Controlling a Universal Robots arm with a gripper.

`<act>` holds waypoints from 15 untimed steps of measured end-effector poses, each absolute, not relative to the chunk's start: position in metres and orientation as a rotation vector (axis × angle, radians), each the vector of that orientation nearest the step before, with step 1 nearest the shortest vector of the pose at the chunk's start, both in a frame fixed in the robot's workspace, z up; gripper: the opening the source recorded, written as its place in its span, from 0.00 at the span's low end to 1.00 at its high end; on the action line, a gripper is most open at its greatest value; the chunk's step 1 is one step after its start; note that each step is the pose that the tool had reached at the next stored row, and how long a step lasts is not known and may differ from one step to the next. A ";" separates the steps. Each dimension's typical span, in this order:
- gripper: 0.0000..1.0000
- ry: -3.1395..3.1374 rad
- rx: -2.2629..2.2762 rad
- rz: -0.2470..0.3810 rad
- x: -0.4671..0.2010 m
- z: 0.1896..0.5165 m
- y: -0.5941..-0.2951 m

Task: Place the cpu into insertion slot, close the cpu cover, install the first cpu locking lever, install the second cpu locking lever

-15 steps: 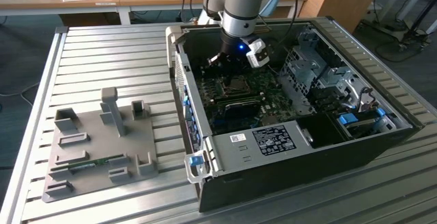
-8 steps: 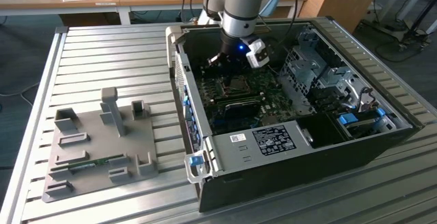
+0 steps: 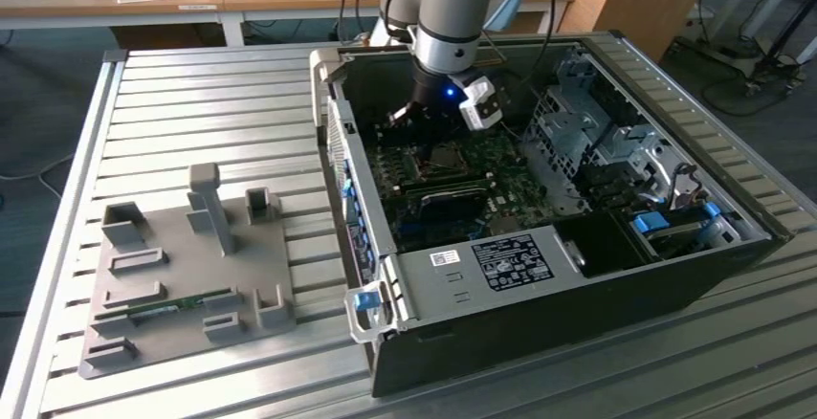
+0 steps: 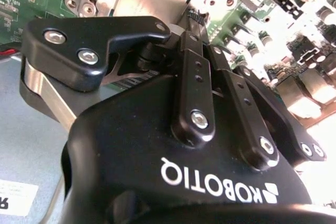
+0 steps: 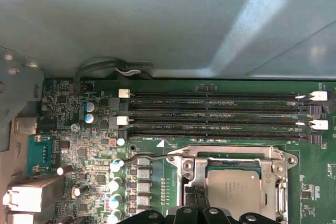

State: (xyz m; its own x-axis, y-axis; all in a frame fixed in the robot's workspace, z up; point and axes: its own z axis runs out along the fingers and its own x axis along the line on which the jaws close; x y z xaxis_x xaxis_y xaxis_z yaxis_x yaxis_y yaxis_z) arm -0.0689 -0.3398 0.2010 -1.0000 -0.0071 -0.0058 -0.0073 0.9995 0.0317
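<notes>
**Gripper low over CPU socket; chip seated**

- Slatted metal table (image 3: 191, 103) carries an open computer case (image 3: 549, 295), lying on its side.
- The arm (image 3: 453, 8) reaches down into the case from above.
- A grey fixture plate (image 3: 191, 275) sits on the table toward the exterior view's left, well apart from the case. A green memory stick (image 3: 172, 306) lies in one of its holders.
- The green motherboard (image 5: 79, 145) covers the case floor.
- The gripper (image 4: 193, 18) hangs close above the board, at the edge of the socket area. Open or closed: cannot tell. No part seen in its grasp.
- Four long black memory slots (image 5: 220, 114) run side by side, just beside the socket in the first wrist view.
- The insertion slot (image 3: 447, 159) is near the middle of the board, directly below the gripper in the exterior view.
- The cpu cover (image 5: 228, 156) appears to lie down flat over the slot, its silver frame surrounding the chip.
- The cpu (image 5: 233, 192) is in the slot with its silver-grey top up, showing through the cover's cut-out.
- A thin wire locking lever (image 5: 149, 157) runs along the board next to the cover's edge. Latched or not: cannot tell.
</notes>
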 end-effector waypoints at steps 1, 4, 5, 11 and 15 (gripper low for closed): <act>0.11 3.136 -0.011 0.050 -0.069 0.201 -0.340; 0.11 3.136 -0.011 0.050 -0.069 0.200 -0.340; 0.11 3.136 -0.011 0.050 -0.069 0.200 -0.340; 0.11 3.136 -0.011 0.049 -0.069 0.199 -0.340; 0.11 3.136 -0.011 0.049 -0.069 0.199 -0.340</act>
State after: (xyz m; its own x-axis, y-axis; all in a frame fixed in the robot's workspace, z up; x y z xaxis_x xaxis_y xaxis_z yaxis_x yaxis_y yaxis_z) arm -0.0689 -0.3398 0.1987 -1.0000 -0.0071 -0.0056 -0.0073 0.9995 0.0314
